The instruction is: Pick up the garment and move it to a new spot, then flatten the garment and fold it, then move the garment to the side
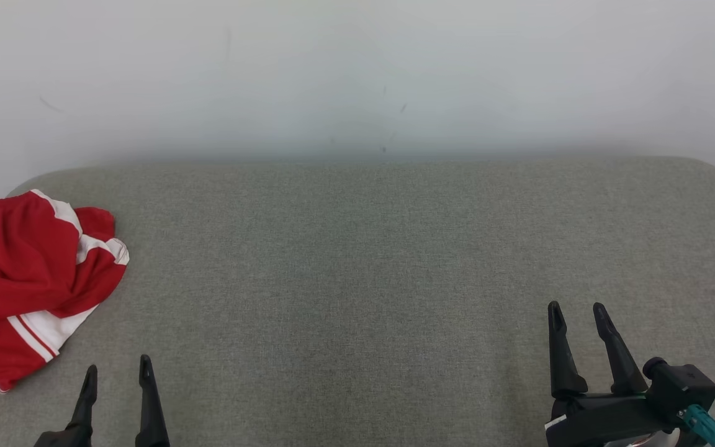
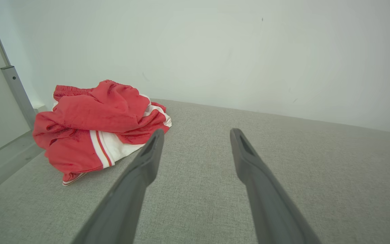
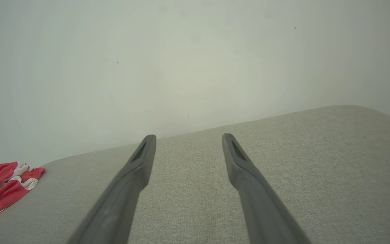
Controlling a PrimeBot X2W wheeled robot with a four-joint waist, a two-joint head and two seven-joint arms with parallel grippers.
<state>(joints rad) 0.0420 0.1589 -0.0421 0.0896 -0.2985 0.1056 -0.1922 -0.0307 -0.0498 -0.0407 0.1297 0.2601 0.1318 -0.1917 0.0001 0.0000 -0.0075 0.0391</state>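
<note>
Lying crumpled at the left edge of the grey fabric surface (image 1: 357, 261): one red garment (image 1: 28, 279), white-striped. Left gripper (image 1: 117, 366): near the garment, not touching it, fingers spread, holding nothing. Right gripper (image 1: 577, 307): well apart at the right, fingers spread, holding nothing. White wall (image 1: 357, 74) behind.
</note>
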